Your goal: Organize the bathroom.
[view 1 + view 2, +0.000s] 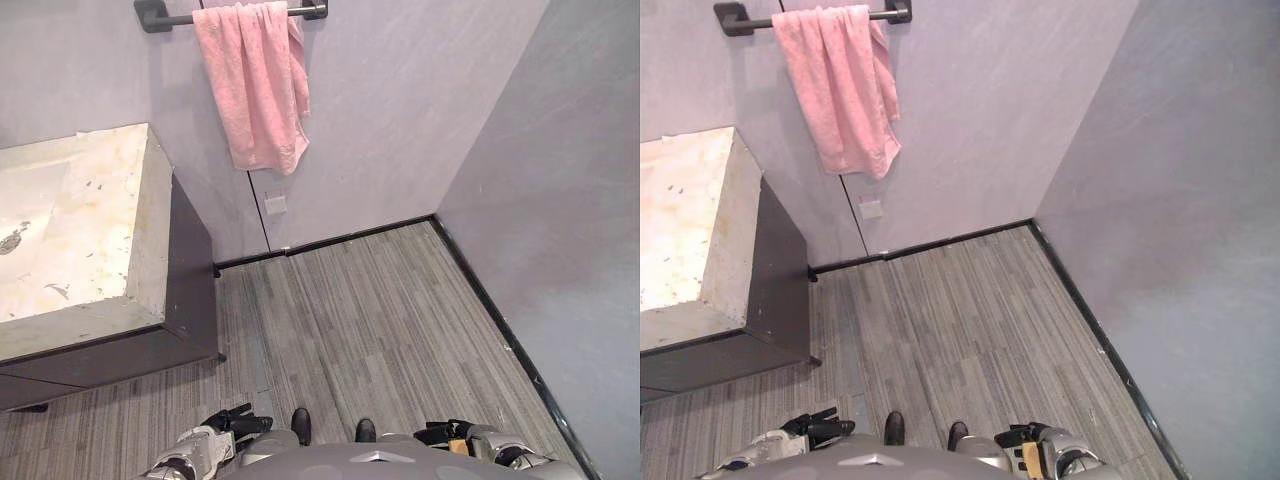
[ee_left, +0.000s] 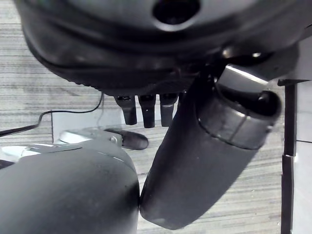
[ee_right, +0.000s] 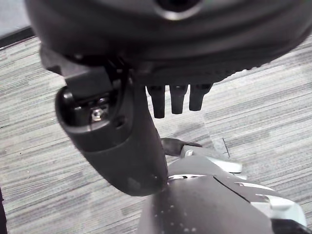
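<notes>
left hand (image 2: 146, 109) hangs low at side, fingers straight, empty. right hand (image 3: 178, 102) same, relaxed, holding nothing; both parked, likely between steps. ahead, pink towel (image 1: 255, 85) draped unevenly over dark towel bar (image 1: 165, 17) on wall, well apart from hands. marble vanity (image 1: 75, 230) at left, over striped floor (image 1: 380, 330).

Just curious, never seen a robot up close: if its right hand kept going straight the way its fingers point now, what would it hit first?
Probably the floor. The right hand hangs with straight fingers pointing down at bare striped flooring; nothing seems to lie between, though depth is hard to judge.
</notes>
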### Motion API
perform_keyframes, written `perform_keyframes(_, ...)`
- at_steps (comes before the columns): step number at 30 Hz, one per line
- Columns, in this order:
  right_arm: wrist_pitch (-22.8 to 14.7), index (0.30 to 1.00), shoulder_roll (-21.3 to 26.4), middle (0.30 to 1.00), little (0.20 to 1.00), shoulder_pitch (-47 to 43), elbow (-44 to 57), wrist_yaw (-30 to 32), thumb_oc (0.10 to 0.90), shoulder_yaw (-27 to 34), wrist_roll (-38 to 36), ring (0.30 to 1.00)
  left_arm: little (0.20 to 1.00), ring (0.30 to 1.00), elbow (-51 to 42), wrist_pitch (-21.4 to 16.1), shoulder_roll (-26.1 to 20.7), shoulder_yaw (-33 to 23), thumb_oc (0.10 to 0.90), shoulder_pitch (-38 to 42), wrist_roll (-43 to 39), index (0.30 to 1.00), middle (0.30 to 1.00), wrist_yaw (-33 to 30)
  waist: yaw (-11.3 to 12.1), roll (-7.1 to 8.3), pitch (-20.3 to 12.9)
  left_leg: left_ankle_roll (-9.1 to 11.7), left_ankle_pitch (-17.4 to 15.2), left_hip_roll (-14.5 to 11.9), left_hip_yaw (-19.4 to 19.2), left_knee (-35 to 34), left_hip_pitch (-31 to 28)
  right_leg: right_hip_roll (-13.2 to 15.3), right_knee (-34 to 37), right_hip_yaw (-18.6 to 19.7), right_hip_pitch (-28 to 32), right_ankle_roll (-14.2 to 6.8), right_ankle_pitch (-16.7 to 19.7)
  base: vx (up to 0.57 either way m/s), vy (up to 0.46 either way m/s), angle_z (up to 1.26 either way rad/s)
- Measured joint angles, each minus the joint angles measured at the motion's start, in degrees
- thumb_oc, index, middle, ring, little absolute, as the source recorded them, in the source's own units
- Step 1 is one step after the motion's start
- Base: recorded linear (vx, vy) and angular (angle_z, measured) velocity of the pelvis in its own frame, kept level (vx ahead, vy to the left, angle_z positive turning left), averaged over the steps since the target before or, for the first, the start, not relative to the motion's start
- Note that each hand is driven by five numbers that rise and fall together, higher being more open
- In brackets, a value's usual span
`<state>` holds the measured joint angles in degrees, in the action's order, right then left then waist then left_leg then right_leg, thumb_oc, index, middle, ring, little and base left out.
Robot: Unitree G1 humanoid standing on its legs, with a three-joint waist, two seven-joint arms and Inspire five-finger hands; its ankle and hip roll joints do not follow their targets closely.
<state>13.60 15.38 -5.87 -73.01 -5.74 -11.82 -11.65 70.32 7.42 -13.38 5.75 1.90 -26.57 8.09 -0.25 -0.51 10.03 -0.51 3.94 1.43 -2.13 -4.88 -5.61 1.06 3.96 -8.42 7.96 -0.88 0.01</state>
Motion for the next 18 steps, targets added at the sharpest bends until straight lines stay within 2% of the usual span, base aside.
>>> perform_keyframes(9, 0.03, 0.900, 0.37, 0.900, 0.900, -0.53, -0.28, 0.01, 0.800, -0.01, 0.13, 0.900, 0.900, 0.900, 0.47, 0.20, 0.00, -1.67, 0.800, 0.28, 0.19, 0.900, 0.900, 0.06, 0.00, -0.06, 0.85, -0.45, -0.15, 0.20, -0.76, 0.04, 0.08, 0.49, -4.02, 0.97, -2.44, -0.33, -1.60, 0.04, 0.059, -0.06)
perform_keyframes(11, 0.03, 0.900, 0.88, 0.900, 0.900, -0.95, -0.60, 0.01, 0.800, -0.01, 0.23, 0.900, 0.900, 0.900, 0.64, 0.27, 0.08, -1.82, 0.800, 0.99, 0.20, 0.900, 0.900, 0.13, 0.00, -0.23, 1.78, -1.32, -0.51, 0.51, -0.92, 0.17, 0.07, 0.99, -8.10, 1.12, -4.25, -1.03, -2.46, -0.02, 0.106, -0.08)
perform_keyframes(12, -0.12, 0.900, 1.26, 0.900, 0.900, -1.72, -0.84, 0.12, 0.800, 0.32, 0.10, 0.900, 0.900, 0.900, 1.08, 0.29, 0.26, -1.98, 0.800, 1.89, 0.16, 0.900, 0.900, 0.11, 0.02, -0.79, 2.86, -2.15, -0.99, 0.84, -1.12, 0.82, 0.31, 1.03, -13.36, 1.65, -6.56, -1.90, -2.77, -0.02, 0.078, -0.23)
perform_keyframes(13, -0.08, 0.900, 3.18, 0.900, 0.900, -3.91, -0.89, 0.10, 0.800, -1.00, 1.61, 0.900, 0.900, 0.900, 1.38, 0.36, 0.64, -2.07, 0.800, 3.93, 0.25, 0.900, 0.900, 0.12, -0.06, -2.18, 5.92, -3.20, -1.62, -0.23, -1.73, 2.89, 0.84, 1.25, -28.84, 2.75, -14.16, -3.37, -3.37, 0.02, 0.040, -0.15)
perform_keyframes(14, -0.08, 0.900, 3.89, 0.900, 0.900, -3.64, -1.12, 0.13, 0.800, -1.74, 2.29, 0.900, 0.900, 0.900, 1.92, 0.40, 0.52, -2.01, 0.800, 4.62, 0.46, 0.900, 0.900, 0.01, -0.72, -2.63, 6.60, -4.01, -2.25, 0.23, -1.13, 4.03, 1.27, 2.15, -34.18, 3.37, -17.84, -3.52, -2.85, 0.07, 0.008, -0.05)
perform_keyframes(15, 0.17, 0.900, 3.88, 0.900, 0.900, -3.53, -1.11, -0.25, 0.800, -2.44, 2.23, 0.900, 0.900, 0.900, 2.13, 0.31, 0.13, -1.82, 0.800, 5.27, 0.18, 0.900, 0.900, 0.14, -1.00, -2.27, 7.93, -4.54, -2.93, 0.76, -0.86, 5.62, 1.50, 2.88, -40.43, 5.02, -21.14, -2.77, -4.15, 0.16, -0.073, 0.31)
perform_keyframes(16, 0.39, 0.900, 3.23, 0.900, 0.900, -2.95, -1.07, -0.29, 0.800, -2.43, 2.20, 0.900, 0.900, 0.900, 2.27, 0.33, -0.37, -1.48, 0.800, 6.62, 0.28, 0.900, 0.900, 0.28, -1.72, -1.90, 9.69, -5.10, -3.97, 2.05, 0.12, 7.60, 2.35, 4.80, -39.48, 6.66, -23.72, -3.08, -5.85, 0.23, -0.127, 0.37)
perform_keyframes(17, 0.83, 0.900, 2.47, 0.900, 0.900, -1.77, -1.36, -0.44, 0.800, -2.32, 2.20, 0.900, 0.900, 0.900, 2.38, 0.35, -0.43, -1.22, 0.800, 6.84, 0.40, 0.900, 0.900, 0.18, -2.14, -1.74, 9.72, -5.12, -4.17, 3.10, 0.38, 8.18, 3.17, 6.69, -34.24, 6.74, -24.74, -3.57, -5.62, 0.18, -0.103, 0.37)
perform_keyframes(18, 0.83, 0.900, 2.47, 0.900, 0.900, -1.77, -1.36, -0.44, 0.800, -2.32, 2.20, 0.900, 0.900, 0.900, 2.38, 0.35, -0.43, -1.22, 0.800, 6.84, 0.40, 0.900, 0.900, 0.18, -2.14, -1.74, 9.72, -5.12, -4.17, 3.10, 0.38, 8.18, 3.17, 6.69, -34.24, 6.74, -24.74, -3.57, -5.62, 0.16, -0.103, 0.21)
